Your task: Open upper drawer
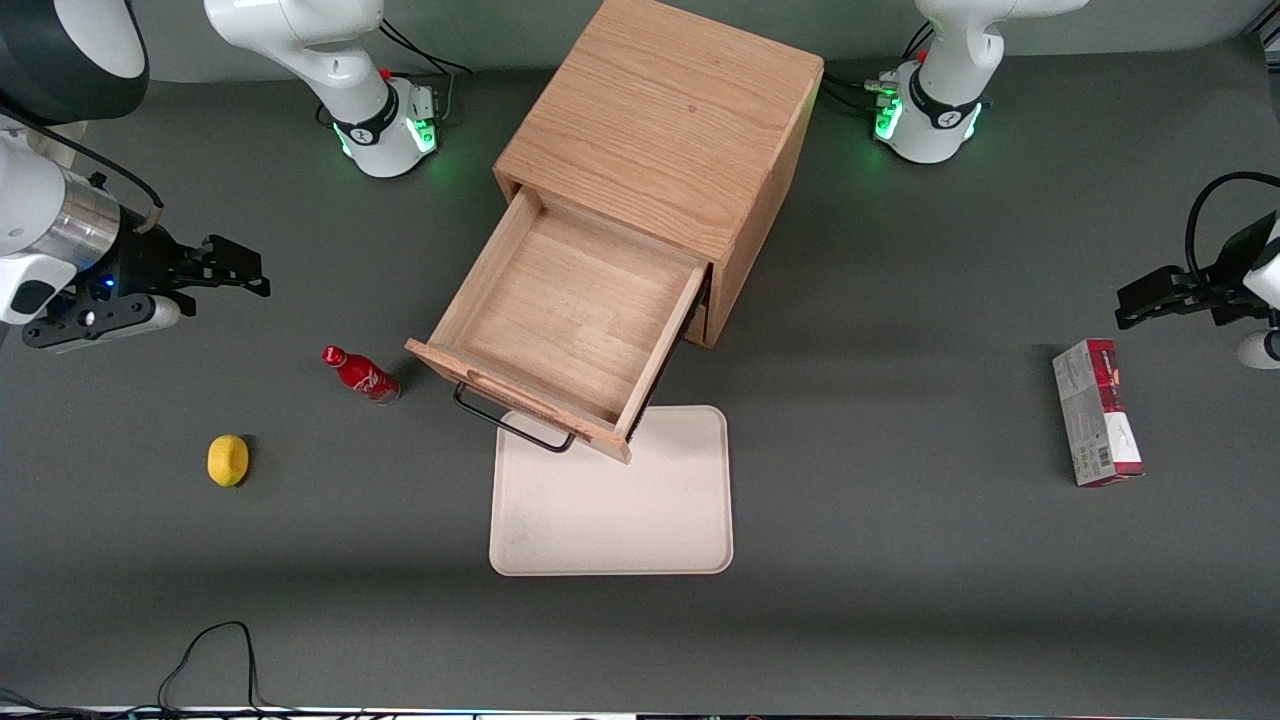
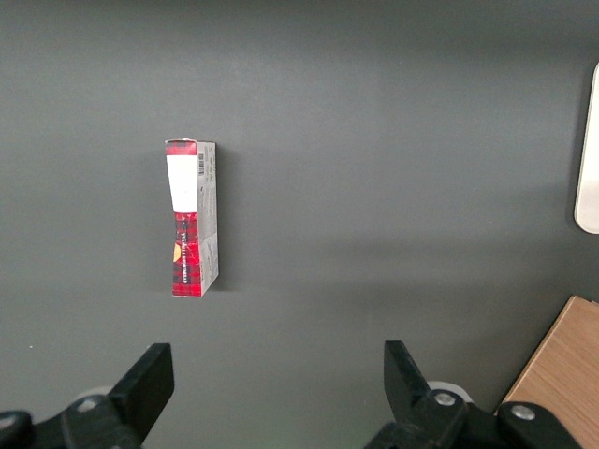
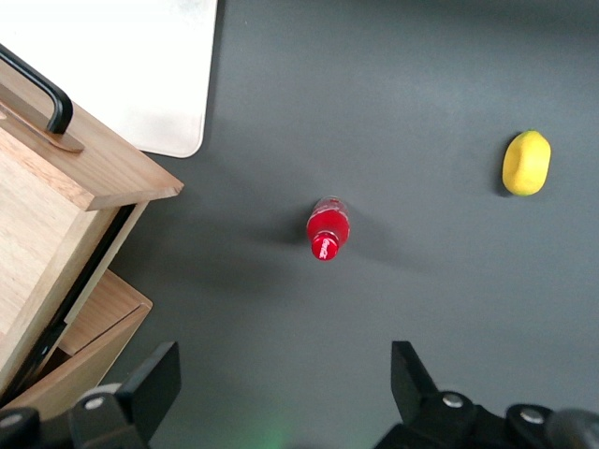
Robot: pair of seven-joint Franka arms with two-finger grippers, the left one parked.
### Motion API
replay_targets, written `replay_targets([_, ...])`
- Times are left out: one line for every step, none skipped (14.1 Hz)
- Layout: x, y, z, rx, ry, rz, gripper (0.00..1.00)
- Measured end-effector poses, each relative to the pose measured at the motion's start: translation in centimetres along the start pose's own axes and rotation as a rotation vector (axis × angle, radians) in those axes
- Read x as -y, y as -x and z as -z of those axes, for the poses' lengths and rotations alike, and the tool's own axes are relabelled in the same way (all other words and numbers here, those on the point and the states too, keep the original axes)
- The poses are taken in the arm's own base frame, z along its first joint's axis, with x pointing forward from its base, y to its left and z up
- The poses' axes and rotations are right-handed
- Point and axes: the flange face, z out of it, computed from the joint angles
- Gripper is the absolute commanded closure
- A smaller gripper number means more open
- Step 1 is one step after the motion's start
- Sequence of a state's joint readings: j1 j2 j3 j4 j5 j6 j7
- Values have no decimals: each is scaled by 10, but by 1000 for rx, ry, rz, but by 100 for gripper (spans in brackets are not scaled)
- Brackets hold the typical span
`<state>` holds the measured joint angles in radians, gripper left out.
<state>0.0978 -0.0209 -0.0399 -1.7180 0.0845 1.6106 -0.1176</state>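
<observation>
**A:** Big picture first: on the grey counter the oak cabinet sits mid-scene, and the upper drawer is drawn well out of it toward the front camera, its bare wooden floor showing.

**B:** And its front panel overhangs the far edge of the cream tray, with the black wire handle above it. I'd call the job as good as done.

**A:** So what does finishing well ask for?

**B:** Restraint, mostly. The box looks close to the end of its travel, so more pulling risks dragging it off its runners. Any last tug should run straight along the drawer's own slanted line, never sideways.

**A:** Where's the pincer?

**B:** Well away from the handle, toward the working arm's end of the counter, released, fingers spread wide and holding nothing.

**A:** Anything under it?

**B:** The wrist view looks down on the red bottle, standing upright beside the drawer's corner, so any return to the handle should pass above it. The lemon lies nearer the camera, out of the way.
</observation>
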Motion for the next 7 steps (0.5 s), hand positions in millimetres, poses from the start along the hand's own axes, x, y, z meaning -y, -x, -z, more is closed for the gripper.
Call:
replay_targets([1,-1,2,-5,1,-6,0])
replay_targets([1,-1,2,-9,6,-11,0])
replay_targets([0,-2,2,-12,21,-13,0])
replay_targets([-2,-3,2,-14,41,-15,0])
replay_targets([-2,-3,2,-15,62,-24,0])
replay_targets([-1,-3,2,-14,83,-39,0])
replay_targets([1,-4,2,-13,99,-52,0])
